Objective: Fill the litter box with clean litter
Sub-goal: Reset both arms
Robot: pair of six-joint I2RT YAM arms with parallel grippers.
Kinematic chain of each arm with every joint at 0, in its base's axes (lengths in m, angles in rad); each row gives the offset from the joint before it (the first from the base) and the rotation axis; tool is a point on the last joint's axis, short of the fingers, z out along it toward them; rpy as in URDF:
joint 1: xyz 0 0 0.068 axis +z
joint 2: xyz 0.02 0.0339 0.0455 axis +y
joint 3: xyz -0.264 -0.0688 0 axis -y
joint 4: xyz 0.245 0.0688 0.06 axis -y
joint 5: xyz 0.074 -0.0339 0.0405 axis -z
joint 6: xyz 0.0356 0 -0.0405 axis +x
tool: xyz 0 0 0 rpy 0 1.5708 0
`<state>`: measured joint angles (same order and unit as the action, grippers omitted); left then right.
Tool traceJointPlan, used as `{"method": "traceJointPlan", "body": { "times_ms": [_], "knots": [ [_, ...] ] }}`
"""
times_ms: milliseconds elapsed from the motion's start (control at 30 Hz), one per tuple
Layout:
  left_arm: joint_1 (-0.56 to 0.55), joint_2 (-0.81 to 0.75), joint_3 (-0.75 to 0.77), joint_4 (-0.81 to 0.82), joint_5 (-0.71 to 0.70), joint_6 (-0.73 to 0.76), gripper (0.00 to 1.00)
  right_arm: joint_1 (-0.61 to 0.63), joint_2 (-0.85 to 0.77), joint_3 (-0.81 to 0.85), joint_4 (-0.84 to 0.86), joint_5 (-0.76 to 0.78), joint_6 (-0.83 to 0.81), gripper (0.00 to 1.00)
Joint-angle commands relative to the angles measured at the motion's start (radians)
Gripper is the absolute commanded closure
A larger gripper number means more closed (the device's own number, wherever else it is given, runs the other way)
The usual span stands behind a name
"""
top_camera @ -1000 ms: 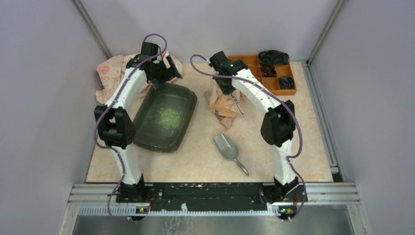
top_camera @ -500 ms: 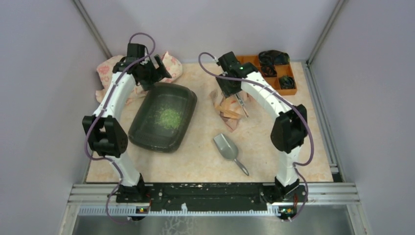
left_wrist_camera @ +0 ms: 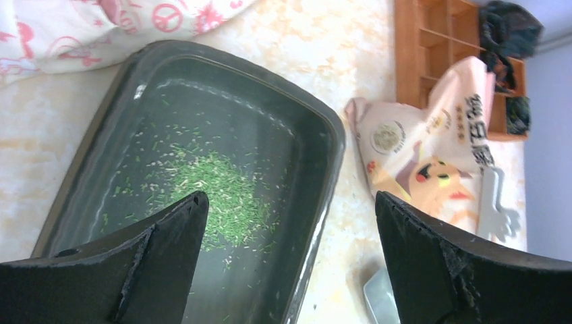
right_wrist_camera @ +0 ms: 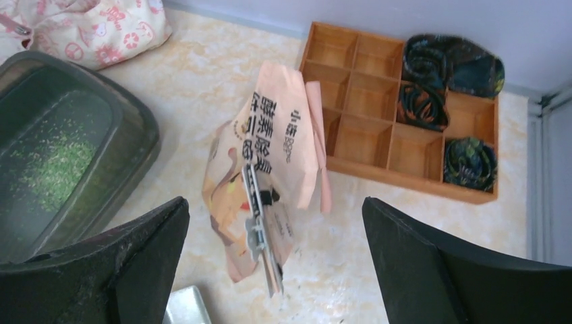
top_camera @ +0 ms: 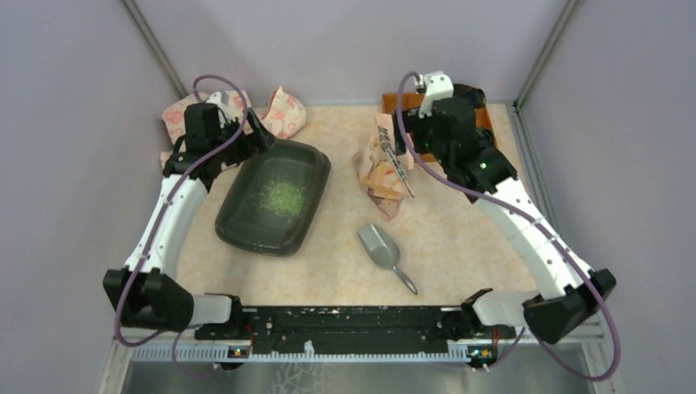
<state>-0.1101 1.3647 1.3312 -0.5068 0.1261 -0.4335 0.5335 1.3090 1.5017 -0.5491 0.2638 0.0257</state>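
On the pale surface (top_camera: 345,271), the box (top_camera: 246,231) sits left, holding only a thin litter (top_camera: 283,197) patch. The bag (top_camera: 379,168) and scoop (top_camera: 377,245) lie to its right. Both arms' jaws gape, released and empty. Filling looks finished.

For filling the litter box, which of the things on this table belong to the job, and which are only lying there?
Belong to the job: litter box; clean litter inside it; printed bag, probably the supply; metal scoop.
Only lying about: orange organiser; dark bundles in it; patterned cloth.
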Motion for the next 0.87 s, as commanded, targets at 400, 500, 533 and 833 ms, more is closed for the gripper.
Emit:
{"method": "traceJointPlan", "body": {
  "times_ms": [400, 500, 533, 833],
  "knots": [
    [0.000, -0.440, -0.345, 0.225, 0.207, -0.014, 0.01, -0.005, -0.530, -0.487, 0.097, -0.087, 0.246, 0.01],
    [0.000, -0.443, -0.331, 0.203, 0.209, -0.014, 0.01, -0.006, -0.537, -0.499, 0.098, -0.100, 0.250, 0.02],
    [0.000, -0.443, -0.327, 0.202, 0.208, -0.013, 0.01, -0.006, -0.535, -0.497, 0.100, -0.103, 0.250, 0.02],
    [0.000, -0.438, -0.310, 0.182, 0.177, 0.010, 0.01, -0.006, -0.500, -0.464, 0.097, -0.123, 0.232, 0.02]
  ]
}}
